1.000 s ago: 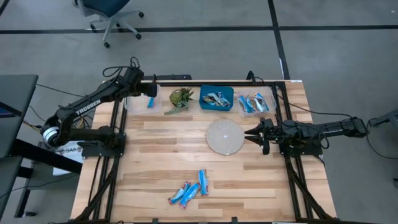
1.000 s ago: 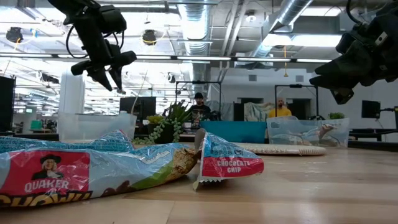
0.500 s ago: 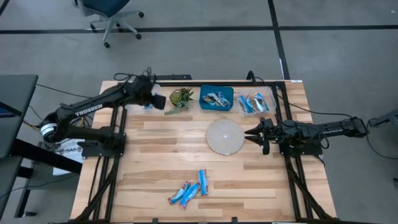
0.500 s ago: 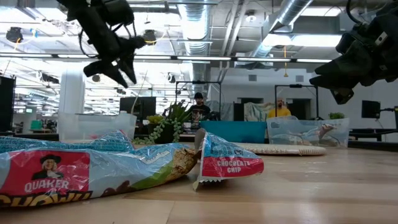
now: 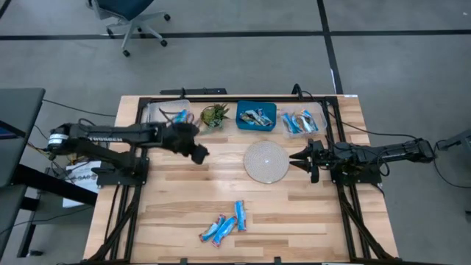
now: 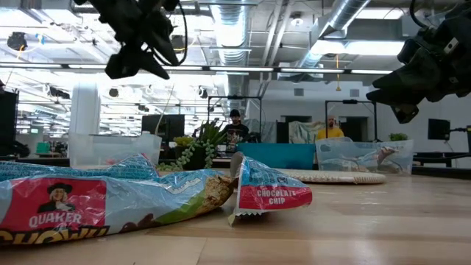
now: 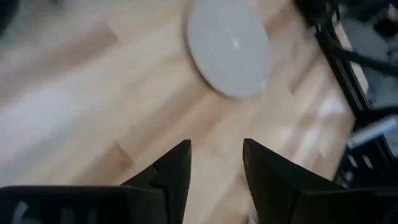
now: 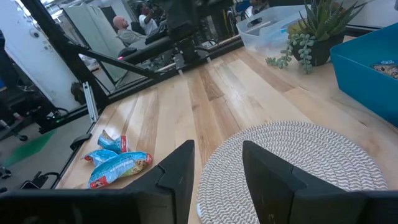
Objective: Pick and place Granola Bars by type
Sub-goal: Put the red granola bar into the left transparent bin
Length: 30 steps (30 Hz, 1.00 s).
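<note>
From above, you see the whole surface (image 5: 184, 199). Your left gripper (image 5: 199, 154) sits over bare wood, its arm stretched out high and its jaws tilted down. The clear bin (image 5: 165, 115) with one bar and the plant (image 5: 214, 115) lie beyond its jaws; the round disc (image 5: 266, 162) lies between the two grippers. Your right gripper (image 5: 297, 158) rests just beside that disc's edge, arm level. Three loose Granola Bars (image 5: 226, 224) lie well apart from both jaws, near the front edge; more fill the blue bin (image 5: 256, 115) and the second clear bin (image 5: 303, 121).

The low view alone gives you the wrappers up close, one reading chocolate chip (image 6: 261, 193), and both grippers hanging high above the surface, with people in the room behind.

Your left wrist view shows what the others cannot: its jaws are parted by a modest gap with nothing between them, the disc (image 7: 229, 46) ahead.

Your right wrist view shows those jaws likewise parted and empty over the woven disc (image 8: 298, 162), with the loose bars (image 8: 117, 160) off to the side.
</note>
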Each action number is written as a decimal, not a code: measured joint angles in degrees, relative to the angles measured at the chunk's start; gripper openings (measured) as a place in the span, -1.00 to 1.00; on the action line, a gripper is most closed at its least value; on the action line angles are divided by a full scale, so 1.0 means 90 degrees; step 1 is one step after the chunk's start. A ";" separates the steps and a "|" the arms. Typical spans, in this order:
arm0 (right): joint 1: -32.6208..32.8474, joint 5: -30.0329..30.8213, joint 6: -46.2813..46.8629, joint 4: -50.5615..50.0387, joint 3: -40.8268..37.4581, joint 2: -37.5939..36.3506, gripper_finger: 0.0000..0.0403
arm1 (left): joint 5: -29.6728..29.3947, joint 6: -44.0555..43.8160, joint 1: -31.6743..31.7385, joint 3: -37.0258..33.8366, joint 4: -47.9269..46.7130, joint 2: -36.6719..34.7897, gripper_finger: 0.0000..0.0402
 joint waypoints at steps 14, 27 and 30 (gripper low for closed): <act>0.0001 0.0005 -0.0001 0.0002 0.0001 -0.0001 -0.37 | -0.0042 -0.1659 -0.1942 0.0128 0.1815 0.1721 -0.32; 0.0002 0.0012 -0.0002 0.0034 0.0002 -0.0002 -0.37 | -0.0186 -0.2024 -0.2344 0.1154 0.1735 0.3112 -0.32; 0.0000 0.0012 -0.0001 0.0034 0.0000 0.0000 -0.37 | -0.0199 -0.2164 -0.2373 0.1380 0.1658 0.3407 -0.32</act>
